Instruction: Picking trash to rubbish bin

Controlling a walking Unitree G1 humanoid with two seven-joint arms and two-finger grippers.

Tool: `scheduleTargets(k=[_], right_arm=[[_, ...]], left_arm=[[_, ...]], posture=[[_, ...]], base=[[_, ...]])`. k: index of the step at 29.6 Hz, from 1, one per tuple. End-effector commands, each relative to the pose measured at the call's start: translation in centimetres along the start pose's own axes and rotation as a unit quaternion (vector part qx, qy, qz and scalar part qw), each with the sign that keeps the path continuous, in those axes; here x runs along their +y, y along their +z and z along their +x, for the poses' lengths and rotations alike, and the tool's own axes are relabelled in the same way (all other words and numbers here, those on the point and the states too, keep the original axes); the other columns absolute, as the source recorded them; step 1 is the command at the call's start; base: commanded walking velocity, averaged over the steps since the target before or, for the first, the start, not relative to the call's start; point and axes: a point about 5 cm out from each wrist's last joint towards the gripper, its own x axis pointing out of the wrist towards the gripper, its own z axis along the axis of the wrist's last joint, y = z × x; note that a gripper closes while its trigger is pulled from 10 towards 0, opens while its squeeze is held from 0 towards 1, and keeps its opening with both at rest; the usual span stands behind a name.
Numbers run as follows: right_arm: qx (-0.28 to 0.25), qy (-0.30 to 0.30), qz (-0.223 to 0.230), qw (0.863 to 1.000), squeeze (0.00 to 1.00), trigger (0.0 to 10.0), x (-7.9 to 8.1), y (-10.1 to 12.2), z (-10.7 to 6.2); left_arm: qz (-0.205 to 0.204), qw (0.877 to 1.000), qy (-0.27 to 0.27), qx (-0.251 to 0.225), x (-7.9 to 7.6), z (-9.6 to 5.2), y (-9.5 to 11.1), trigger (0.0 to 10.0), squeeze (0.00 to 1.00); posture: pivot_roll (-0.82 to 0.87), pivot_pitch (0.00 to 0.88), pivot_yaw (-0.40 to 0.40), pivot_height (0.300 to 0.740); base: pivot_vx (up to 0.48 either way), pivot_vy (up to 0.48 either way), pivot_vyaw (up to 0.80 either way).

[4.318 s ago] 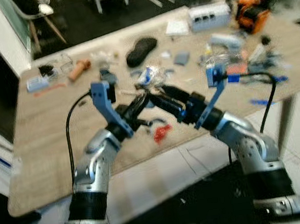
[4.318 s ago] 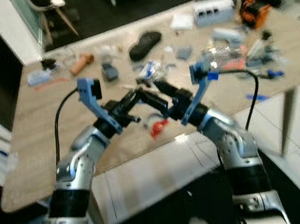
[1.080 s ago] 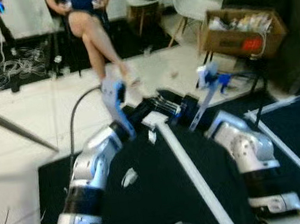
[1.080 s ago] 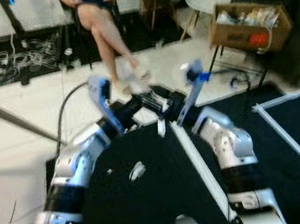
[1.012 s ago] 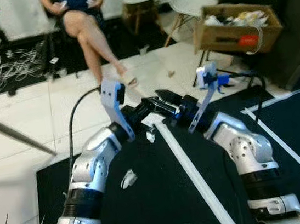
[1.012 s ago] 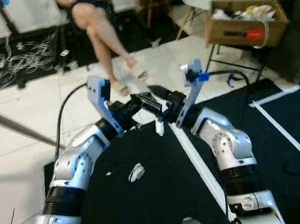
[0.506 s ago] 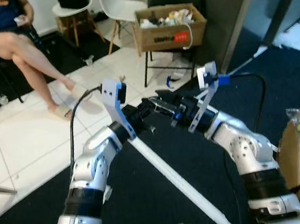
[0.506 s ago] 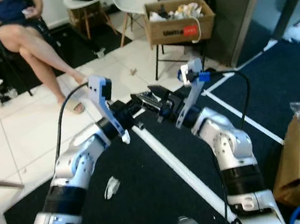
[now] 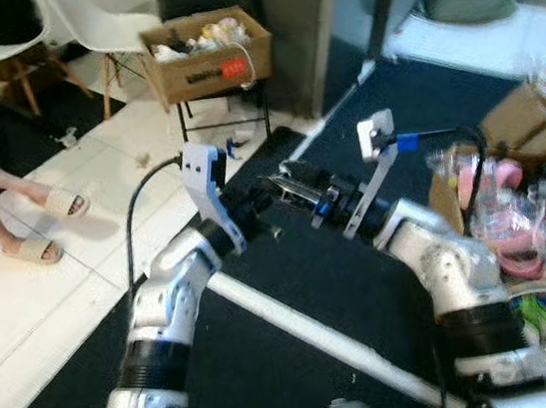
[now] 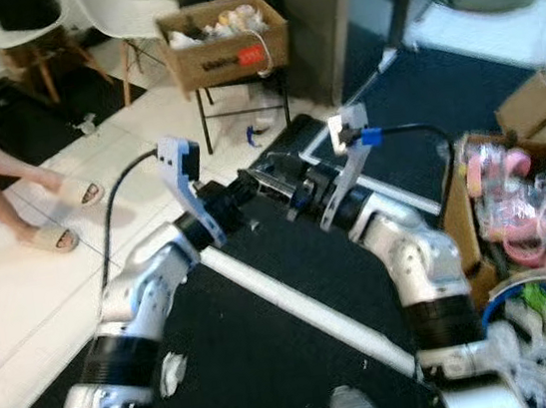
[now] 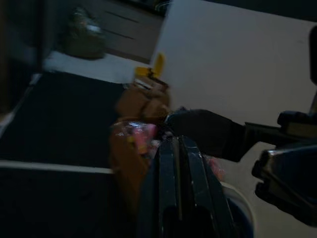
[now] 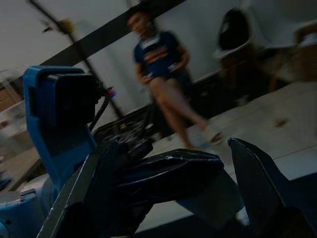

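My two grippers meet tip to tip in front of my chest. The right gripper [image 9: 286, 180] is open and empty; the left gripper's dark, glossy fingers show between its spread fingers [image 12: 250, 168]. My left gripper [image 9: 264, 199] points at it with both fingers pressed together [image 11: 177, 145]; I see nothing between them. The rubbish bin [image 10: 497, 320], round with a blue rim and several scraps inside, stands on the floor at the lower right, beside my right arm.
An open cardboard box [image 9: 458, 198] with pink things stands just beyond the bin. A second box of rubbish [image 9: 208, 52] sits on a stand by a grey partition [image 9: 330, 25]. A person's sandalled feet [image 9: 40, 230] rest at the left. A white strip [image 9: 301, 336] crosses the dark carpet.
The camera has swung right: the table, then the seated person, slid off to the left, and the bin and pink-filled box came in at the right. Both grippers moved and turned with it.
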Motion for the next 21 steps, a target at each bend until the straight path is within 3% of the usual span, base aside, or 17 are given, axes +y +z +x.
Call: scheduleTargets(k=[1, 21], right_arm=[[0.005, 0.004, -0.002, 1.000, 0.00, 10.0, 0.15, -0.07, 0.06], [-0.007, -0.018, -0.007, 1.000, 0.00, 10.0, -0.40, 0.20, -0.11]], left_arm=[[-0.001, 1.000, -0.004, 0.002, -0.10, -0.01, -0.04, 10.0, 0.00], [0.002, 1.000, -0.004, 0.002, -0.10, -0.05, -0.04, 10.0, 0.00]], posture=[[-0.10, 0.000, 0.024, 0.740], [-0.10, 0.000, 0.024, 0.740]], base=[[0.000, 0.000, -0.80], [0.000, 0.000, -0.80]])
